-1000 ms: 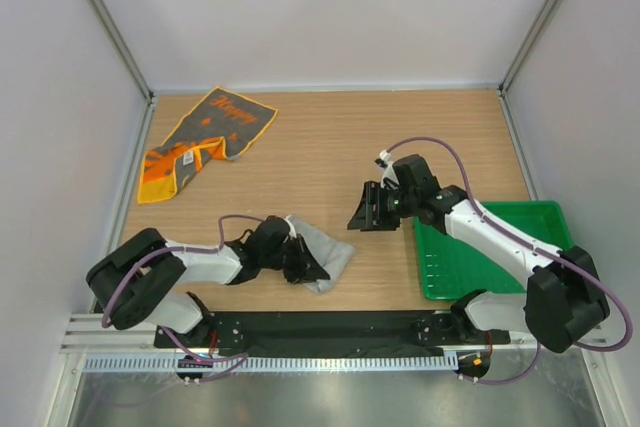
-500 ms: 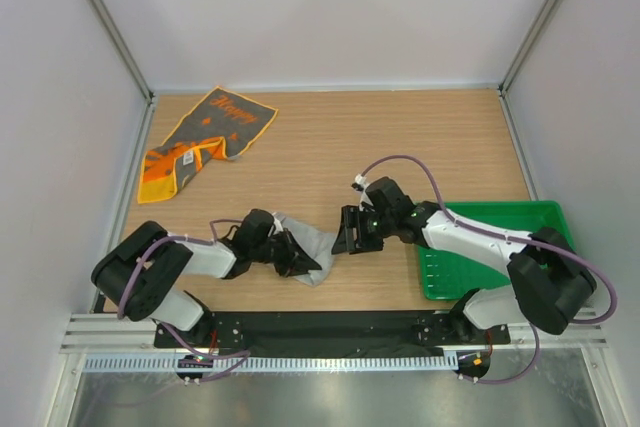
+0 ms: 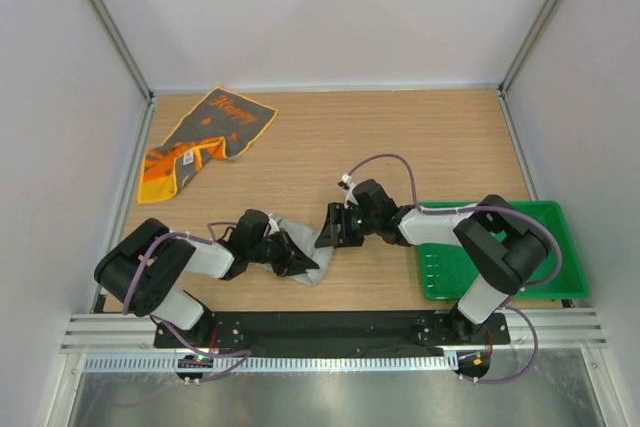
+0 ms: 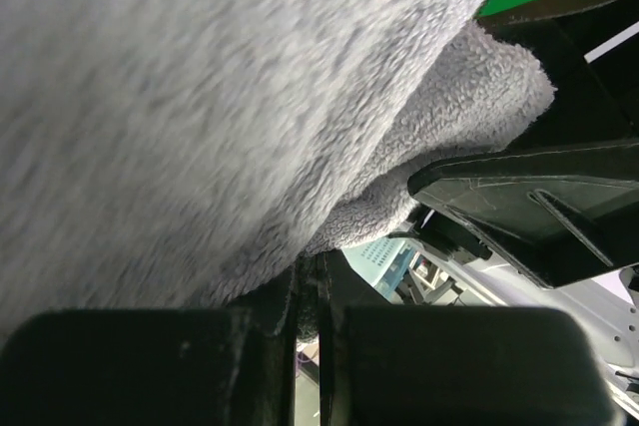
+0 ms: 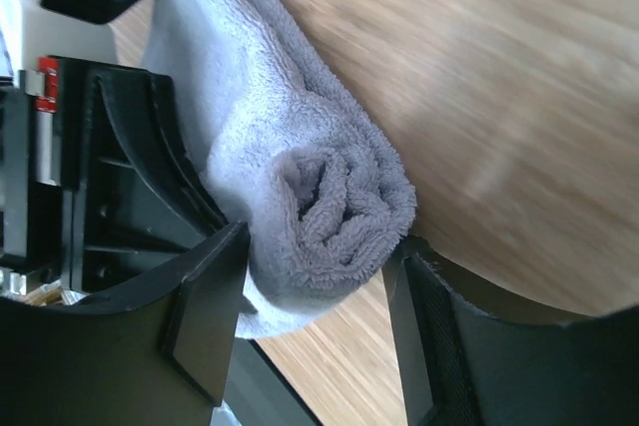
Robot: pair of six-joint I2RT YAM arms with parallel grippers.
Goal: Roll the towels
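Left gripper [image 4: 308, 281] clenched on plain light grey terry-cloth towel [image 5: 290, 147]; right gripper [image 5: 318, 286] unclenched, jaws spread astride towel's rolled end.

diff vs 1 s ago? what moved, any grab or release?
The right tool swung left and a little nearer. With its jaws open, it now straddles the rolled end of the light grey towel without gripping it. The left tool stayed shut on that towel and drew it slightly left. Nothing was released. The printed dark towel and the green tray are unchanged.
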